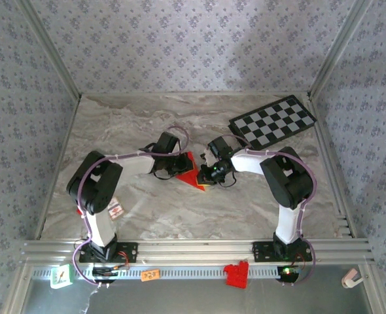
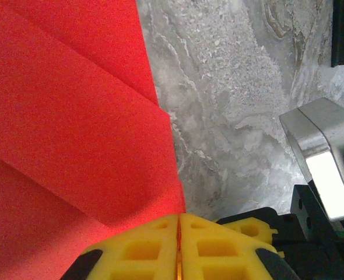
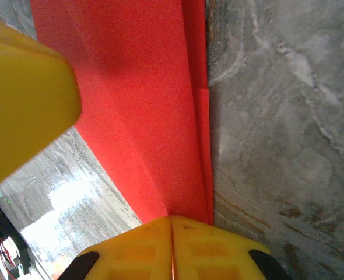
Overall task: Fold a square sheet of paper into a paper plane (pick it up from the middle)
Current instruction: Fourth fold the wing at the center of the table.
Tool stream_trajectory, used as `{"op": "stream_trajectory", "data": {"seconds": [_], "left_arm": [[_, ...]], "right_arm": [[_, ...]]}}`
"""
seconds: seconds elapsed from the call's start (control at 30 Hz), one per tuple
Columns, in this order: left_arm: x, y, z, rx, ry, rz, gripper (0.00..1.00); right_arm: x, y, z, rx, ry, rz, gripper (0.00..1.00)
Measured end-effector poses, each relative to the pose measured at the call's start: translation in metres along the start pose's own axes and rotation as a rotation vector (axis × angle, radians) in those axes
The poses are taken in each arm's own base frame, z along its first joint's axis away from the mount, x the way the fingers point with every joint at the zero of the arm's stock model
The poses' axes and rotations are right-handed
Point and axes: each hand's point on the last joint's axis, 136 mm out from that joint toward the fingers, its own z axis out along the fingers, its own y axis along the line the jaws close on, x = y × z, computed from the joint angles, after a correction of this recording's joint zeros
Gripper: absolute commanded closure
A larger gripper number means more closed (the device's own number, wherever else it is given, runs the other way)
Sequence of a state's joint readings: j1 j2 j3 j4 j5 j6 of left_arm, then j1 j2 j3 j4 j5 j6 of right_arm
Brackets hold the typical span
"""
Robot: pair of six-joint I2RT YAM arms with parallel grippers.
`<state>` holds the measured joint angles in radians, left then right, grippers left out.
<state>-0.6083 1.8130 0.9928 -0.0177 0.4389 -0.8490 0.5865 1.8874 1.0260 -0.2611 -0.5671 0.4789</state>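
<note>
1. Marble tabletop [image 1: 147,209], top view: the red paper [image 1: 188,171] lies at table centre, partly folded. Your left arm [image 1: 124,163] reaches it from 9 o'clock and your right arm [image 1: 258,157] from 3 o'clock, wrists bent down.
2. Left wrist view: your left gripper [image 2: 178,227] is closed, apparently nipping the paper's corner at 6 o'clock. Judged light, limp and easily creased.
3. Right wrist view: your right gripper [image 3: 172,227] pinches the layered fold edge at 6 o'clock. Hold near the creases; hard pulling risks a tear.

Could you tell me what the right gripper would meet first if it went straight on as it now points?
Probably the thin, folded bright red paper sheet: the right gripper, shut on its edge, points along it. Depth is unclear.
</note>
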Motion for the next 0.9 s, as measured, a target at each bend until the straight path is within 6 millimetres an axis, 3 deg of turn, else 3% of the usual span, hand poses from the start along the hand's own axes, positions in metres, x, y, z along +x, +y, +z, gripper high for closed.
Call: {"op": "stream_trajectory", "data": {"seconds": [0.17, 0.53, 0.9], "left_arm": [[0.007, -0.006, 0.011, 0.039, 0.031, -0.001, 0.9], [0.01, 0.015, 0.021, -0.034, 0.043, 0.0, 0.9], [-0.028, 0.037, 0.009, -0.091, 0.023, 0.059, 0.89]], "right_arm": [[0.0, 0.0, 0.0, -0.006, 0.003, 0.003, 0.91], [0.0, 0.0, 0.0, -0.012, 0.008, 0.008, 0.91], [0.003, -0.002, 0.001, -0.009, 0.013, 0.012, 0.91]]}}
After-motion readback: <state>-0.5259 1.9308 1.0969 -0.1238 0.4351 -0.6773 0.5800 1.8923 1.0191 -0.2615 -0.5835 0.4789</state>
